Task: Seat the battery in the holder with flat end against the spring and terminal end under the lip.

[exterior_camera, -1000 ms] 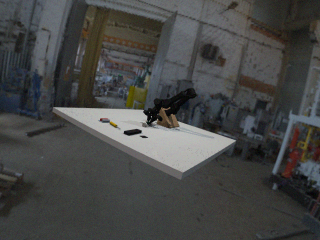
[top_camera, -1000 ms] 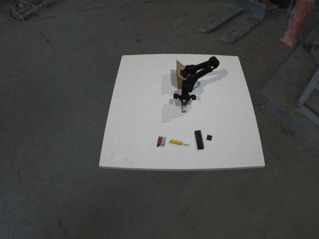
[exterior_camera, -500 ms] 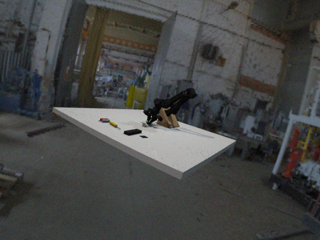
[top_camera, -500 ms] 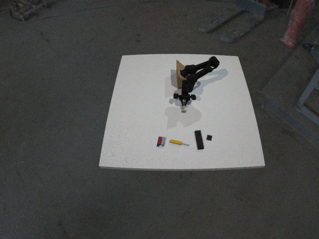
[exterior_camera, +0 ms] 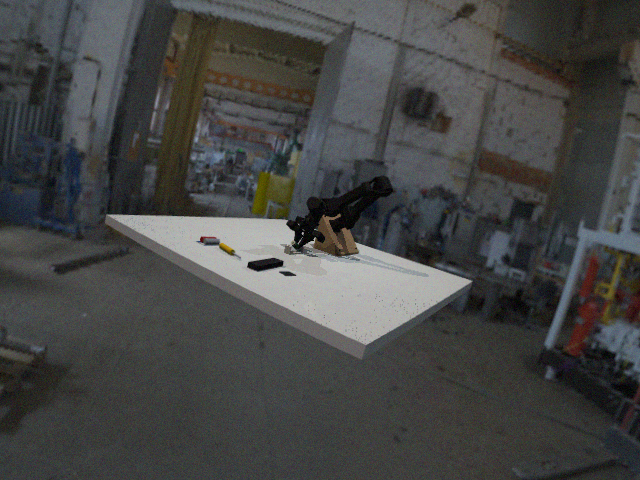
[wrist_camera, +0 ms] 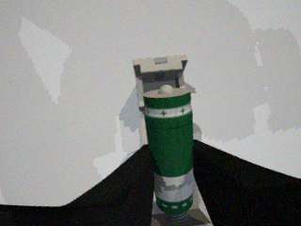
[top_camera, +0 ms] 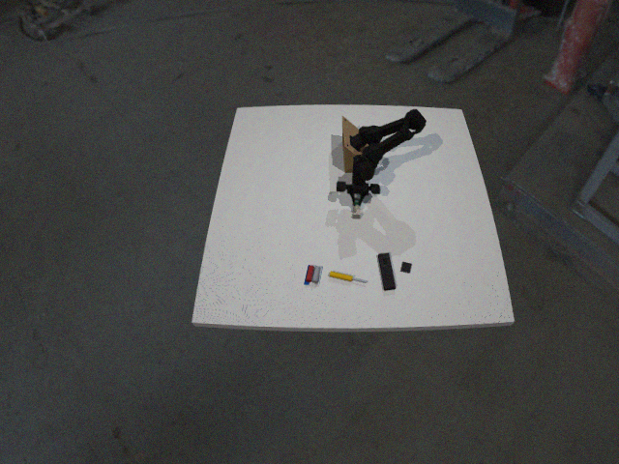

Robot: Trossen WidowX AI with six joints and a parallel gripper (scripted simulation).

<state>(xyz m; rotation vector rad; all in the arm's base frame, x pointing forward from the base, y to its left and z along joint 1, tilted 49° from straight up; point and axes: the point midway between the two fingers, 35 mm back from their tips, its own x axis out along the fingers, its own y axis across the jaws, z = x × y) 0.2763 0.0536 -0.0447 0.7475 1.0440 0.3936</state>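
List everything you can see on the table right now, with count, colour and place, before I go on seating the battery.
Battery: one, green with white bands, gripped between the fingers, tilted over the holder, terminal end raised towards the far lip.
Holder: one, pale grey, under the battery, mid-table in front of the arm.
Spring: one, grey, at the battery's near end.
Block: one, red, blue and grey, near front edge, leftmost.
Screwdriver: one, yellow handle, right of the block.
Long bar: one, black, right of the screwdriver.
Small square: one, black, beside the bar.
Wedge mount: one, tan, at the arm's base.
Table: one, white.
Arm: one, black.
Gripper: one, black, shut on the battery.
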